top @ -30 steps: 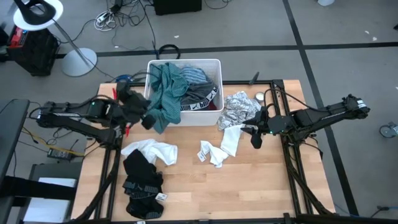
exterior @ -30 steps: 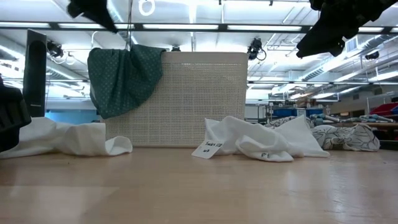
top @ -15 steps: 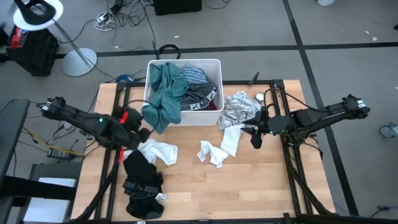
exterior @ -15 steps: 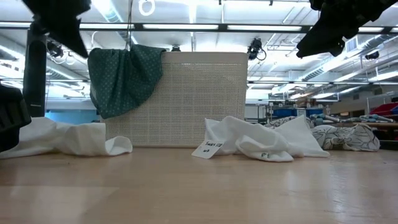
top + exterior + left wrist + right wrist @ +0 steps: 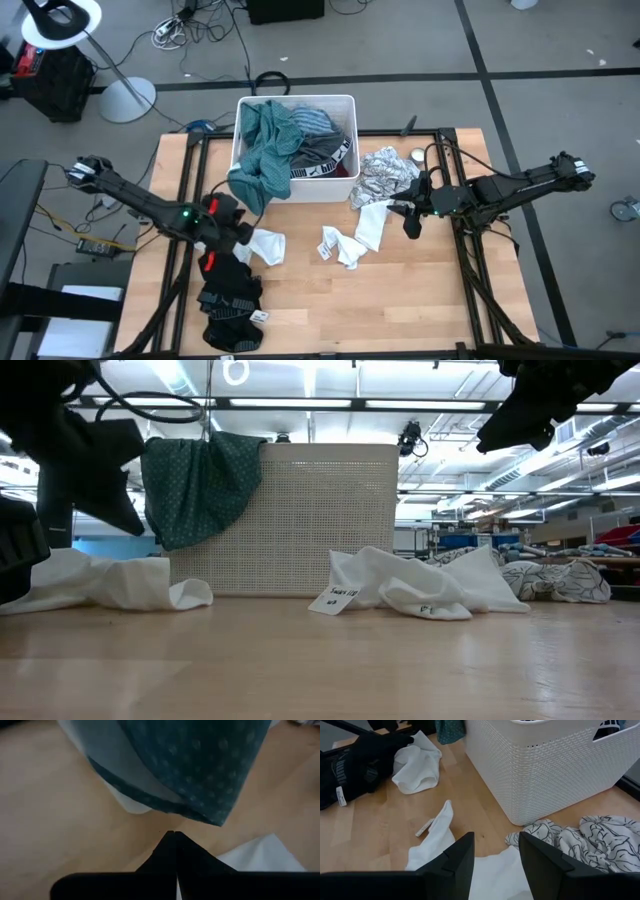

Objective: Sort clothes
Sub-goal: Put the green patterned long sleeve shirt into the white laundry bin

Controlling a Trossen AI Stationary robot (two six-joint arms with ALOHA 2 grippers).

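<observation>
The clothes lie around and in a white tub (image 5: 296, 98). A teal garment (image 5: 256, 165) hangs over the tub's near left corner. One white garment (image 5: 265, 243) and black ones (image 5: 228, 292) lie at the near left, another white one (image 5: 356, 238) lies mid-table, and a white-grey patterned one (image 5: 386, 176) lies right of the tub. My left gripper (image 5: 173, 834) is shut. It hangs a little above the wood beside the left white garment, below the teal garment's hanging end (image 5: 200, 770). My right gripper (image 5: 496, 842) stands open above the middle white garment (image 5: 437, 832).
Grey and striped clothes fill the tub (image 5: 545, 765), which stands at the table's far edge. A small round thing (image 5: 417, 155) lies beyond the patterned garment. Bare wood (image 5: 380, 310) runs along the near edge, right of the black pile.
My left gripper, shut all the while, has come away from the teal garment's hanging end. It has sunk toward the table and moved toward the near edge, rolling its wrist, to the left white garment. The teal garment stays draped over the tub.
</observation>
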